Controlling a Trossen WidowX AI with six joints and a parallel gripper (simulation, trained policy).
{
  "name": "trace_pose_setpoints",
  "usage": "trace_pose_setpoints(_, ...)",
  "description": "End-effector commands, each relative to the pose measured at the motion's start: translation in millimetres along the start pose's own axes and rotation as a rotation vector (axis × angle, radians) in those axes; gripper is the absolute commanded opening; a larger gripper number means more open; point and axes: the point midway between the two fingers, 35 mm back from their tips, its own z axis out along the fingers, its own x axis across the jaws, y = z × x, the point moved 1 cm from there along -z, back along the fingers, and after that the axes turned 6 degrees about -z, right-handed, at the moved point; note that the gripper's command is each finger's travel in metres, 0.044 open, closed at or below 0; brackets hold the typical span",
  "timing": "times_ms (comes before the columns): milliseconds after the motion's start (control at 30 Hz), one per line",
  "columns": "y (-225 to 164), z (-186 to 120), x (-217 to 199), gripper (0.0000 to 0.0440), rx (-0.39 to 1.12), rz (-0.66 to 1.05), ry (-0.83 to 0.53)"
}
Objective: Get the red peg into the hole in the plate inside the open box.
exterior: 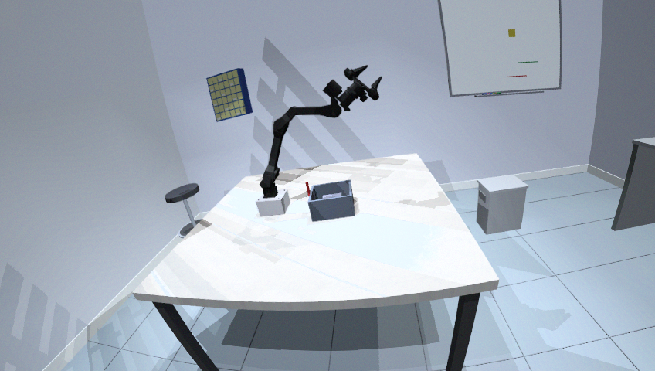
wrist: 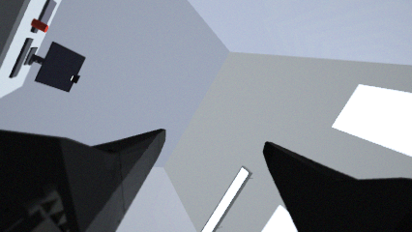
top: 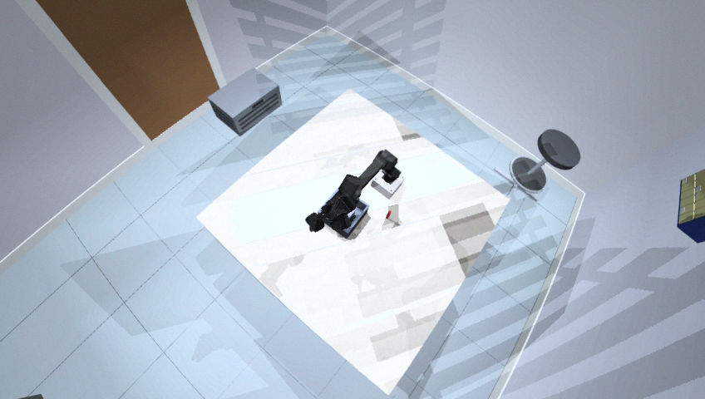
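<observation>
Spread wide, holding nothing, at the upper centre of the exterior frame: claw (exterior: 373, 79) (wrist: 215, 140). Below, left of the box (exterior: 331, 209) (top: 347, 234): red peg (exterior: 307, 188) (top: 388, 214), upright on the table (exterior: 317, 280) (top: 316, 296). Not yet gripped; lifting, lowering and seating all remain.

I can't read any text, label, brand, number or sign from here. On the whiteboard (exterior: 496, 50) at the upper right of the exterior frame I get only a plain yellow square (exterior: 511, 32) and short green (exterior: 527, 62) and red (exterior: 516, 76) strokes, none legible as writing.
</observation>
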Motion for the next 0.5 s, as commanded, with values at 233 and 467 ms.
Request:
trace_pose_setpoints(233,14.9,-8.0,32.2,0.0440,-0.040,0.213,0.174)
trace_pose_setpoints(467,30.9,-20.2,57.0,0.0440,-0.055,0.398,0.330)
